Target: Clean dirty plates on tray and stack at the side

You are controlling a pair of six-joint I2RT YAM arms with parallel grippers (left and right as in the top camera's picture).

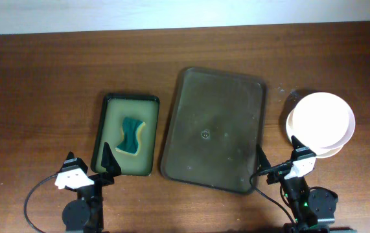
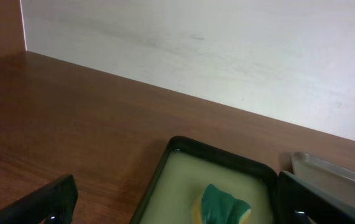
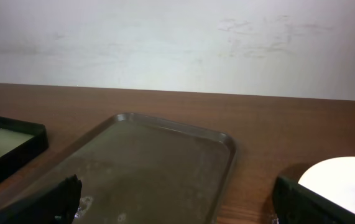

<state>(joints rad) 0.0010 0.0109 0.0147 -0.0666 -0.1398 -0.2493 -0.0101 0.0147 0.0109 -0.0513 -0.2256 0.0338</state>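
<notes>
Stacked round white plates (image 1: 321, 120) seem stiff, slippery & fragile, take at rim; left claw (image 1: 89, 158), right claw (image 1: 278, 156) wide, empty.

The dark brown tray (image 1: 236, 110) lies flat mid-table, with the white plates (image 1: 321, 118) stacked just right of it.

Sponge (image 1: 131, 134) lies in small black tray (image 1: 131, 97)

The large tray (image 1: 214, 97) is coloured dark brown. White plates (image 1: 321, 120) are seen right of it; left, a teal-yellow sponge (image 1: 131, 136) in a pale-green, black-rimmed small tray (image 1: 146, 116).
</notes>
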